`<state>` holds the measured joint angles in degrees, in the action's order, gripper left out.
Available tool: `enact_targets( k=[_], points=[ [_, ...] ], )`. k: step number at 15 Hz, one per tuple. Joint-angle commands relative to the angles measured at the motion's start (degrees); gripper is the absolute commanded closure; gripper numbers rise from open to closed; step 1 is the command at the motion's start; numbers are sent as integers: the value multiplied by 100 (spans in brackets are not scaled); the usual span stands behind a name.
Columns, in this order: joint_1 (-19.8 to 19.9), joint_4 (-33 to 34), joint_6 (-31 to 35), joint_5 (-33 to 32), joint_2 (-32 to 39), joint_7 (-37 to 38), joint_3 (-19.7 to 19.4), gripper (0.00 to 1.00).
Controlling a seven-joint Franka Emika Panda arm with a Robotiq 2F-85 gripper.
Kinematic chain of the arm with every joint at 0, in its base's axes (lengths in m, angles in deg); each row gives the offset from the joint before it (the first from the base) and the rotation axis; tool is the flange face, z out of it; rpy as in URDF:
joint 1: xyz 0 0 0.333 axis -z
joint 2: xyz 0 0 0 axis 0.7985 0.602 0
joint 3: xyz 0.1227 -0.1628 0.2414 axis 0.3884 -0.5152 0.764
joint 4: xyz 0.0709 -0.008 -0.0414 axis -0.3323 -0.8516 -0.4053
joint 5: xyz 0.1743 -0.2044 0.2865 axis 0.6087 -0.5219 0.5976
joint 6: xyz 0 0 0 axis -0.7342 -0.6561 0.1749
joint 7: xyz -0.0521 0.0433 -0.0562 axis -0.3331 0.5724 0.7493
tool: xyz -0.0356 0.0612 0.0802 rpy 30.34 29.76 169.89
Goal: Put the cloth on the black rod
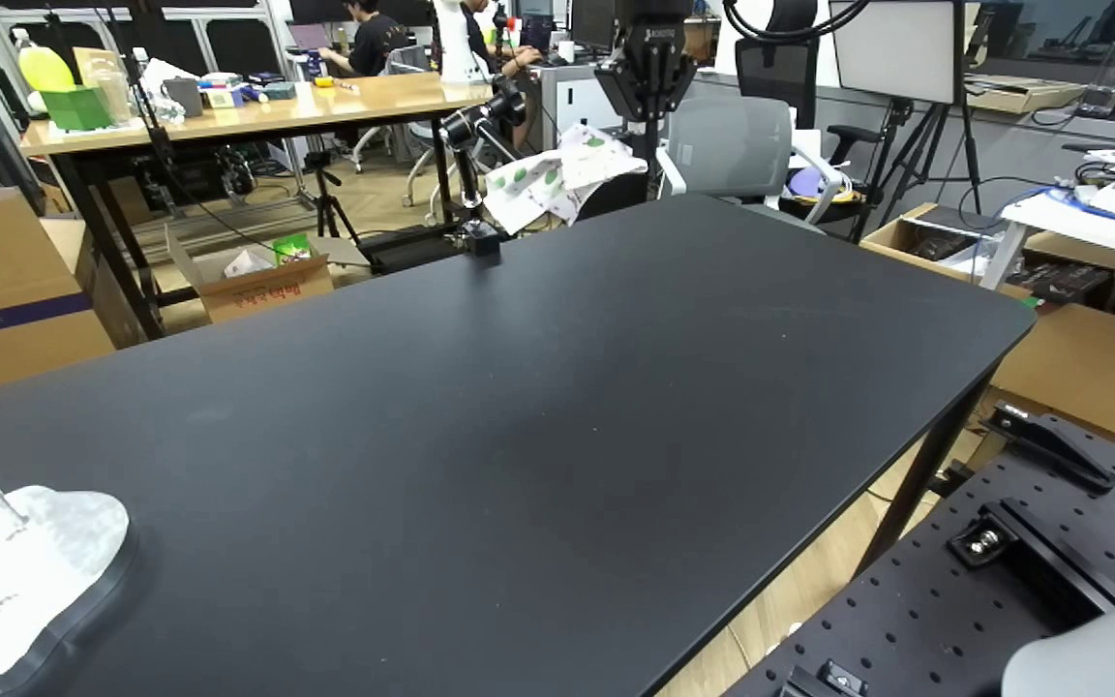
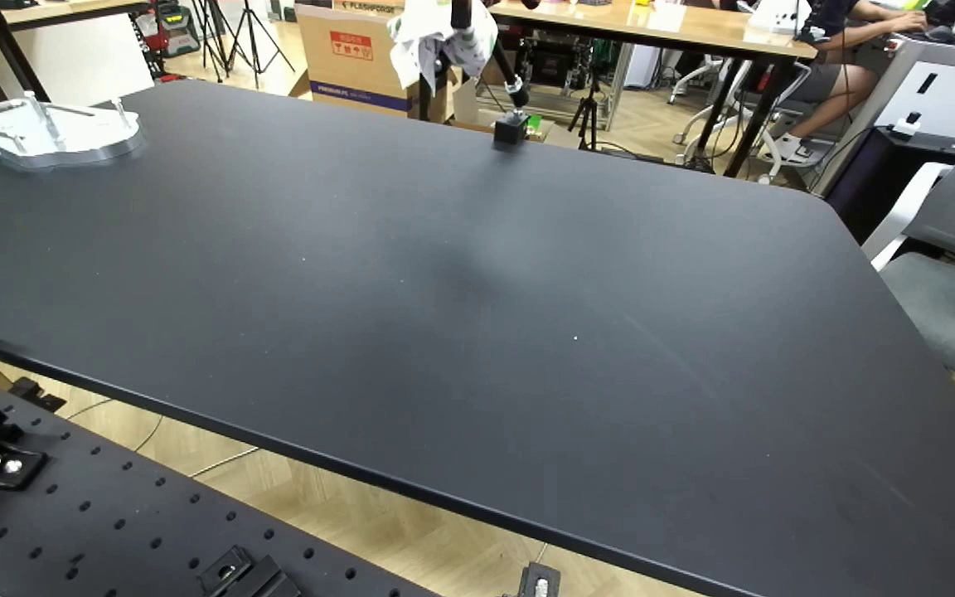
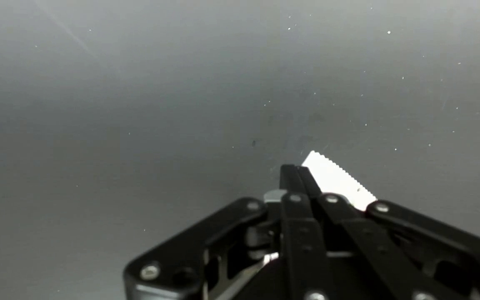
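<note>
Perforated plate (image 2: 138, 502), flat black, along the near side of tabletop (image 1: 538, 387), smooth, matte, round-cornered. Board (image 1: 74, 542), white, lobed, pegged: on tabletop. Gripper (image 3: 297, 170), black, over tabletop: fingers pressed together, white saw-edged patch (image 3: 338, 180) beside them; whether anything is held cannot be told. Cloth (image 1: 557, 181), white, green-spotted, rumpled, hanging toward tabletop's far edge, by black rod (image 1: 467, 177), jointed, mounted there; contact unclear. Cardboard box (image 1: 6, 276), beyond.

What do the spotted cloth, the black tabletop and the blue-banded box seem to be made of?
Cloth: seemingly thin, matte fabric, fiber unclear; it hangs in soft folds.
Tabletop: satin black, perhaps laminate or painted; light reflects only hazily.
Box: likely cardboard, dull brown and printed.
</note>
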<state>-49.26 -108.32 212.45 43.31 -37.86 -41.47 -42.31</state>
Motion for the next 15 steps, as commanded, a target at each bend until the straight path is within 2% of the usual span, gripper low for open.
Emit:
enact_targets(
  k=[1,2,12,13,15],
  points=[
    [38,-117,9,10,-94,166,-39,71],
    [41,-126,5,13,-103,161,-42,71],
    [-50,-188,-101,63,-596,83,36,3],
    [-31,-35,-42,18,-276,12,7,22],
    [-56,-46,-75,56,-415,12,23,7]
  ],
)
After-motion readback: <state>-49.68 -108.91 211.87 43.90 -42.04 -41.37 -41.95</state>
